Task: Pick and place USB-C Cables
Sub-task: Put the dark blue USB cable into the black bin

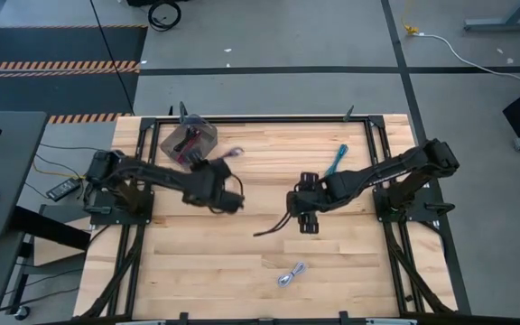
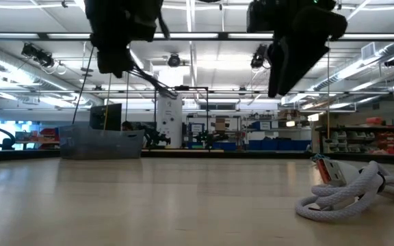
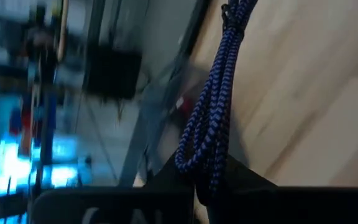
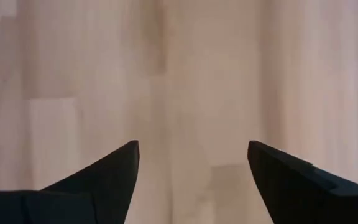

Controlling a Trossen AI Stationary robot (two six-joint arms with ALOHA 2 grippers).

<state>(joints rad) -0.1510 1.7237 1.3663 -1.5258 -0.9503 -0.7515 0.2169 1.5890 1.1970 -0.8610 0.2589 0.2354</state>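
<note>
I'm seeing the left gripper (image 3: 207, 186) clamping the purple cable (image 3: 213, 106), hanging above the table (image 1: 242, 271) near the clear bin (image 1: 192, 137) at 11 o'clock. Right gripper (image 4: 191, 168) is hovering mid-table, fingers spread wide, holding nothing. Teal cable (image 1: 337, 162) is lying at 1 o'clock, white-silver cable (image 1: 291, 273) at 6.

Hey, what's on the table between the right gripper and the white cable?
Only bare wood, in the high view, between the right gripper and the white cable.
</note>
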